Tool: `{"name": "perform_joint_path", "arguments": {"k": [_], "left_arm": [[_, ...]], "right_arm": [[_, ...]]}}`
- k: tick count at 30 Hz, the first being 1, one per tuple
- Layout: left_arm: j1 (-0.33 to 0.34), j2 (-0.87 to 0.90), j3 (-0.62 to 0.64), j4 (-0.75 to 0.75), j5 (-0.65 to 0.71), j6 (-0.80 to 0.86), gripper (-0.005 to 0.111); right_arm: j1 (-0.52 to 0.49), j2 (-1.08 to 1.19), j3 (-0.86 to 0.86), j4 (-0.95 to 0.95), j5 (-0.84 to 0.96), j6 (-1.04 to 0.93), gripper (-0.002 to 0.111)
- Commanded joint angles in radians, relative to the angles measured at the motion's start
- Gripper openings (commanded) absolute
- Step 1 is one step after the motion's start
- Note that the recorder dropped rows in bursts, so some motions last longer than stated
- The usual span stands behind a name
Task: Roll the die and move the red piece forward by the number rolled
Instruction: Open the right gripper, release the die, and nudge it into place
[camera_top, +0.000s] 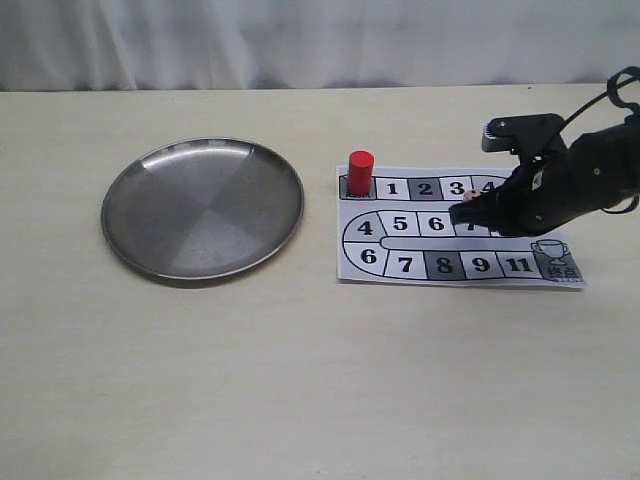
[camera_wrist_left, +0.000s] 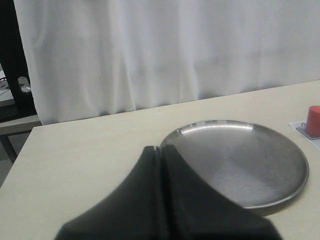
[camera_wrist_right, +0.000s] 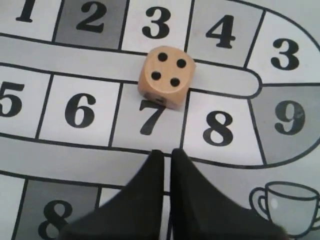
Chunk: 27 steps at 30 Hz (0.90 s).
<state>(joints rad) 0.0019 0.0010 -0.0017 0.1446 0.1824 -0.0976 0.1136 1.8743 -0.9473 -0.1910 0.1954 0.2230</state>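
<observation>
Looking across the pale tabletop (camera_top: 300, 380) from my remote station, I see a round steel plate (camera_top: 200, 207) on the left, holding nothing, and a printed paper game board (camera_top: 405, 264) of numbered squares on the right. The left gripper (camera_wrist_left: 160, 150) hangs near the plate, fingers pressed together, empty. The right gripper (camera_wrist_right: 163, 157) hovers low over the board, also closed and empty. The red piece (camera_top: 360, 172) stands upright on the start square, beside square 1. The die (camera_wrist_right: 164, 76) lies on the board at the top edge of square 7, four pips up, just beyond the right gripper's tips. I judge the roll undone or unconfirmed, and the piece's move remains.
</observation>
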Motion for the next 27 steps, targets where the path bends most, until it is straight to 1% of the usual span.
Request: {"name": "perform_joint_path", "arguments": {"k": [1,12,27], "left_arm": [[-0.002,-0.001,0.002,0.000,-0.009,-0.001,0.000],[-0.002,-0.001,0.002,0.000,-0.009,-0.001,0.000],[-0.002,-0.001,0.002,0.000,-0.009,-0.001,0.000]], "right_arm": [[-0.007,0.006,0.008,-0.005,-0.066,-0.002,0.004],[-0.007,0.085,0.008,-0.005,-0.158,-0.002,0.004],[-0.007,0.102,0.008,-0.005,-0.167,-0.002,0.004]]}}
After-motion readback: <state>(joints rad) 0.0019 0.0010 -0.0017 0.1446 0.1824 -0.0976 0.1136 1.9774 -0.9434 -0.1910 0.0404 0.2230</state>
